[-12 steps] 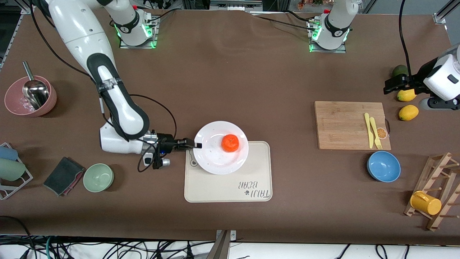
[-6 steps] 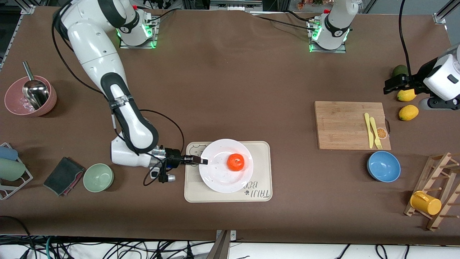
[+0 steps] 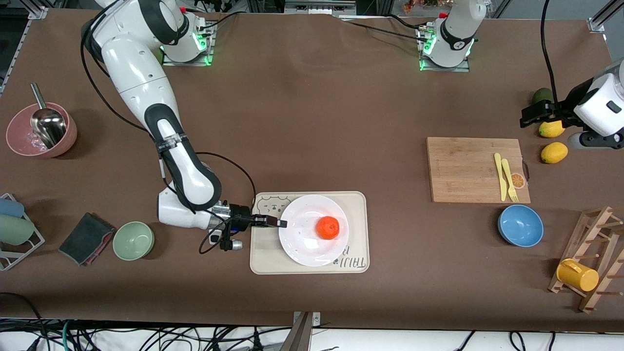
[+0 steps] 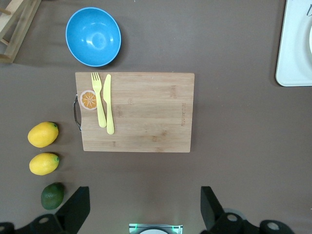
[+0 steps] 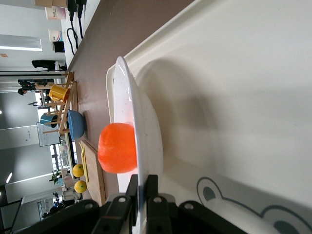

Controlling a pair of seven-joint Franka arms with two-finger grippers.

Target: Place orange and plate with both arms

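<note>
The white plate (image 3: 302, 241) is over the cream bear-printed tray (image 3: 265, 261), with the orange (image 3: 328, 227) on it. My right gripper (image 3: 279, 223) is shut on the plate's rim at the side toward the right arm's end of the table. In the right wrist view the fingers (image 5: 152, 187) pinch the plate's edge (image 5: 127, 92), the orange (image 5: 117, 147) sits on the plate, and the tray (image 5: 243, 87) lies just under it. My left gripper (image 3: 526, 117) is open and empty, up over the lemons at the left arm's end of the table, waiting.
A wooden cutting board (image 3: 475, 168) with a yellow fork and knife (image 3: 506, 176), a blue bowl (image 3: 520, 225), two lemons (image 3: 554, 152) and a dark green fruit (image 3: 541, 95) are toward the left arm's end. A green bowl (image 3: 133, 240), a dark cloth (image 3: 87, 238) and a pink bowl (image 3: 41, 130) are toward the right arm's end.
My right gripper has carried the plate with the orange nearer to the front camera, from the tray's back edge to over the tray. The left arm has not moved.
</note>
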